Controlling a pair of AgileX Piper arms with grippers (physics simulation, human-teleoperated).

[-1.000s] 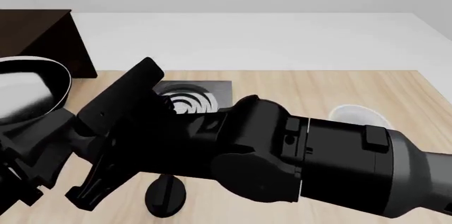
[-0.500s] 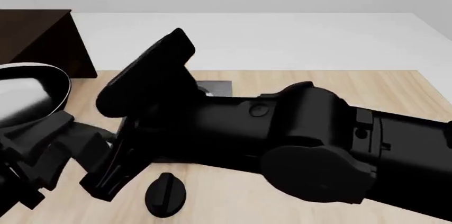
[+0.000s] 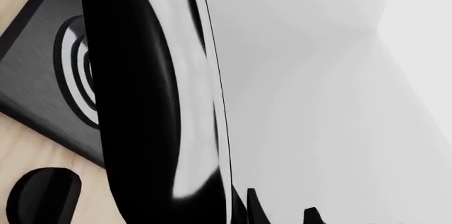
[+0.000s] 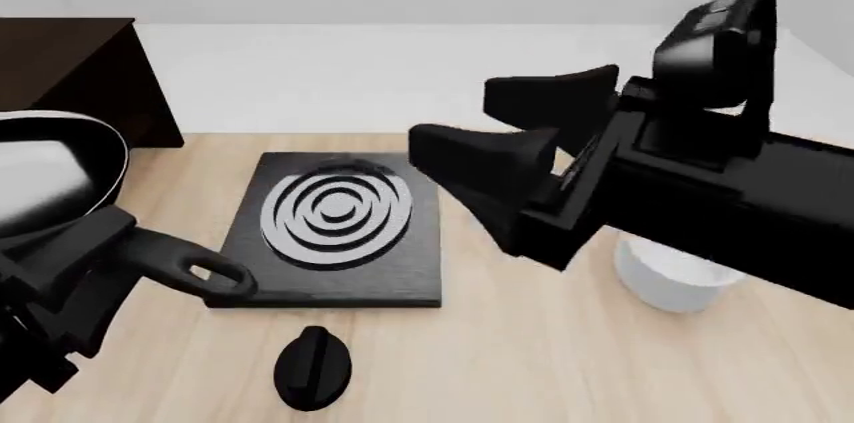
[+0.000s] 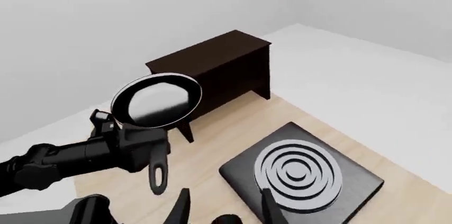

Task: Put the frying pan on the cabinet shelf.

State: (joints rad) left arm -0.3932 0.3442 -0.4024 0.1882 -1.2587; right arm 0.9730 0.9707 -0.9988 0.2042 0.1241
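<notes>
Left gripper (image 5: 127, 147) clamps the frying pan (image 5: 156, 100) by its handle, pan lifted off the table beside the cabinet (image 5: 215, 70), not on a shelf. Right gripper (image 4: 501, 158) raised to the right of the hob plate (image 4: 336, 228), fingers spread, empty. White bowl (image 4: 674, 278) under the right arm, knob (image 4: 311, 368) near the front edge.

No text, label, brand, number or sign can be read in any view. The knob (image 4: 311, 368) and the cabinet (image 5: 219, 70) bear only plain, unmarked faces, the hob only white rings.
</notes>
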